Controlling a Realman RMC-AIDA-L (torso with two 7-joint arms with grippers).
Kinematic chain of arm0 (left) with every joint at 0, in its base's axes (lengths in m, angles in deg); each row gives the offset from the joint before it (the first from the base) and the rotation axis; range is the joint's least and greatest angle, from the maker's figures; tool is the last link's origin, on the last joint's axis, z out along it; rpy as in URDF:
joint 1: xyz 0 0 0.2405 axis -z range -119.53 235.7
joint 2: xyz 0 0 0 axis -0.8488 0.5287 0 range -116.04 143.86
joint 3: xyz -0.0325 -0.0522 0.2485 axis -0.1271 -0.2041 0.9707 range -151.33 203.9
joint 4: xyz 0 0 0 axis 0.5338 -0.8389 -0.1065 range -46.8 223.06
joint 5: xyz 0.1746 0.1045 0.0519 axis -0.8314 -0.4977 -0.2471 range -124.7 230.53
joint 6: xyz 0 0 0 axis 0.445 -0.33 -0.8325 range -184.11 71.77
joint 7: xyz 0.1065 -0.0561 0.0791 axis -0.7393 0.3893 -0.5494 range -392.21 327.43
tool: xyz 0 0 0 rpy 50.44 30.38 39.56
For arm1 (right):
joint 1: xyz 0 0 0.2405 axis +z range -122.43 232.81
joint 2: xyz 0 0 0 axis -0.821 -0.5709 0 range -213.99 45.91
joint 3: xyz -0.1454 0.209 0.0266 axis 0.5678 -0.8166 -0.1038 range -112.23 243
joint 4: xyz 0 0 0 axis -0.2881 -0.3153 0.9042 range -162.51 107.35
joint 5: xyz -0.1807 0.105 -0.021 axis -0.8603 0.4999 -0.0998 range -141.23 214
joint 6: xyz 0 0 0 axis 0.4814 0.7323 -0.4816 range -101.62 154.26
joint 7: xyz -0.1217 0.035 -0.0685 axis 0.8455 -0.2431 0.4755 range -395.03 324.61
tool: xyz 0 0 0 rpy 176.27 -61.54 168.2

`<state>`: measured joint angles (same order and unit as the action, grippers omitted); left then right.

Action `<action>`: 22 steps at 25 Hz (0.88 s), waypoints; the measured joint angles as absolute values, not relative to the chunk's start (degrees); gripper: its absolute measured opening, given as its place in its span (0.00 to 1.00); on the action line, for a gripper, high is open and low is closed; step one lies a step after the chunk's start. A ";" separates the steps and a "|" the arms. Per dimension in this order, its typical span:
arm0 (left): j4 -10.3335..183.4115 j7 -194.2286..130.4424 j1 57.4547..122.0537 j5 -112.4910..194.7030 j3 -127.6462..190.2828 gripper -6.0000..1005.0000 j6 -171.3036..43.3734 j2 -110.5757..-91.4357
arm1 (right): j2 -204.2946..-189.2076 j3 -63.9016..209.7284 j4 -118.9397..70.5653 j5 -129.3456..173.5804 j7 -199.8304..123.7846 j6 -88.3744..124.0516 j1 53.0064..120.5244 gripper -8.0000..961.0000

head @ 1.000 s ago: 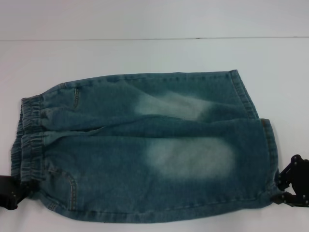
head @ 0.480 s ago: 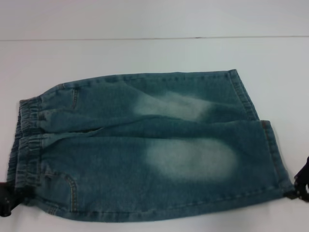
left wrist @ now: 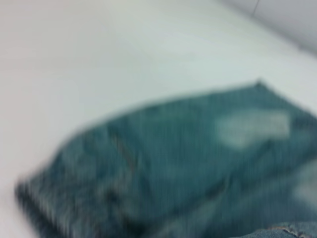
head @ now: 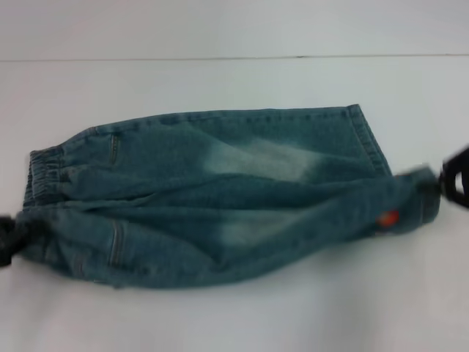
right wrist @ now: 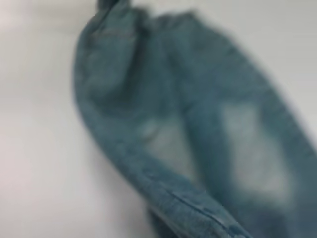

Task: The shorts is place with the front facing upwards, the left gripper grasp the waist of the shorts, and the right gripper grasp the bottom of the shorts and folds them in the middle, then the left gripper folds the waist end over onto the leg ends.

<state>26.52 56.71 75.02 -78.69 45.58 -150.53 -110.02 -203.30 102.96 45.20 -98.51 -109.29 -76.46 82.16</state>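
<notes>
both grippers (apparently clamped) lift the shorts near edge.

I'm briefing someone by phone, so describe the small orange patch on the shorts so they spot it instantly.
Find the white table and the blue denim shorts on it. Follow the lifted near leg toward the right tool. The orange patch sits just short of that hem, the only bright spot on the denim.

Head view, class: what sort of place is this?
Probably a lab or test bench for robot garment folding: a bare white table, lone denim shorts on it, and a left claw and right claw gripping either end.
</notes>
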 joint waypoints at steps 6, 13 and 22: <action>27.41 56.27 77.49 -71.34 45.96 0.05 -148.30 -110.17 | -203.93 104.51 42.18 -90.39 -109.48 -63.81 82.61 0.02; 32.87 54.36 81.06 -66.44 47.87 0.05 -139.32 -110.23 | -203.96 108.30 32.59 -86.71 -109.44 -48.04 85.37 0.02; 39.96 52.58 85.35 -65.34 58.14 0.05 -116.34 -109.94 | -203.70 109.87 19.88 -86.11 -108.54 -27.20 90.02 0.02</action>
